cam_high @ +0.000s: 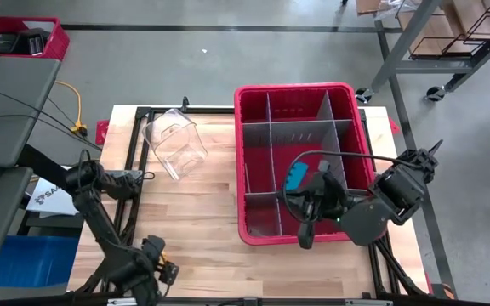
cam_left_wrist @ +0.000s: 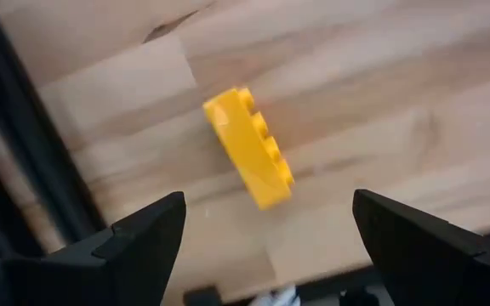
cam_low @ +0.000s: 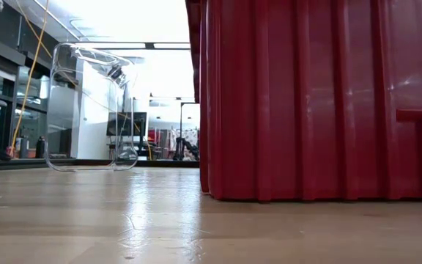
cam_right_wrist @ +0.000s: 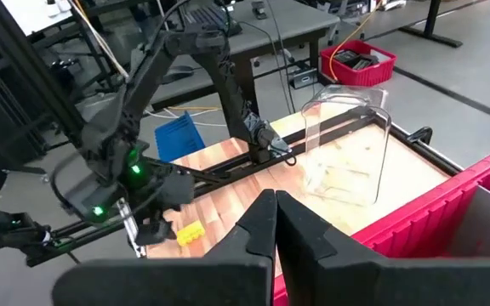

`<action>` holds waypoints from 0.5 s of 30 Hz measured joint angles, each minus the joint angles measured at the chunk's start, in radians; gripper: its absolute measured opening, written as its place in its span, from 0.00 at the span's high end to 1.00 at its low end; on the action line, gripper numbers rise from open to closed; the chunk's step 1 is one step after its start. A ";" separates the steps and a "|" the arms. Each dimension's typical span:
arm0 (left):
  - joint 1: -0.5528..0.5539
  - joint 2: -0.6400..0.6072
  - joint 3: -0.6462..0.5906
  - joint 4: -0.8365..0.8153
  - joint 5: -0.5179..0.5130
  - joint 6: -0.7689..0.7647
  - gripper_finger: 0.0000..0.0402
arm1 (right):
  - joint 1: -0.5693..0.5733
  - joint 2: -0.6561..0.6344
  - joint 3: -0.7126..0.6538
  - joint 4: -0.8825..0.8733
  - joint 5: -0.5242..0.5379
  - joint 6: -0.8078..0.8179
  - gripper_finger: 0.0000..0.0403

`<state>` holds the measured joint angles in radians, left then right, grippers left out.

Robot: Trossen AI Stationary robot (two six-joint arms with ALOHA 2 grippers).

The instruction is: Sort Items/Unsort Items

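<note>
**A:** Start at the near edge of the table. What is the left arm doing?

**B:** The left gripper point(cam_high: 162, 270) hangs at the near-left corner with its fingers point(cam_left_wrist: 147, 238) spread wide and nothing between them. Its wrist camera looks down on a yellow block point(cam_left_wrist: 250, 146) lying studs sideways on the bare wood, in line with the gap between the fingers and clear of both.

**A:** Is that block visible from anywhere else?

**B:** Yes. The right wrist view catches it point(cam_right_wrist: 188, 233) on the table point(cam_high: 202, 212) just beside the left gripper point(cam_right_wrist: 143, 236).

**A:** And the right arm?

**B:** The right gripper point(cam_high: 306, 240) reaches over the right wall of the red bin point(cam_high: 253, 231), fingers point(cam_right_wrist: 258, 228) pressed together and gripping nothing.

**A:** Anything inside the bin?

**B:** A blue piece point(cam_high: 296, 176) shows in one of the middle compartments, partly hidden by the right arm, so I cannot tell how it lies. The grey dividers point(cam_high: 269, 127) split the bin into cells.

**A:** What lies beyond?

**B:** A clear plastic container point(cam_high: 173, 142) sits on the far-left part of the table, well apart from the bin. From table height it point(cam_low: 92, 107) stands left of the bin's red wall point(cam_low: 306, 103).
</note>
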<state>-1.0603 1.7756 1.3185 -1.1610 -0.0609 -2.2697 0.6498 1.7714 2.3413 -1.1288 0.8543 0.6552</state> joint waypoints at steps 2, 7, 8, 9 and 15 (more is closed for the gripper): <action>0.015 0.006 -0.040 0.047 0.004 -0.002 0.17 | -0.012 0.000 0.000 0.001 -0.024 0.001 1.00; 0.036 0.000 -0.125 0.140 0.030 -0.017 0.17 | -0.029 0.000 0.000 0.001 -0.087 0.002 1.00; 0.041 0.002 -0.139 0.149 0.035 -0.017 0.17 | -0.032 0.000 0.000 0.001 -0.091 0.002 1.00; 0.047 0.002 -0.155 0.163 0.039 -0.019 0.17 | -0.035 0.000 0.000 0.002 -0.092 0.002 1.00; 0.068 0.001 -0.268 0.394 0.056 -0.017 0.18 | -0.036 0.000 0.000 0.002 -0.097 0.019 1.00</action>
<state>-0.9920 1.7763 1.0504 -0.7666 -0.0046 -2.2864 0.6140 1.7714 2.3415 -1.1267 0.7570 0.6742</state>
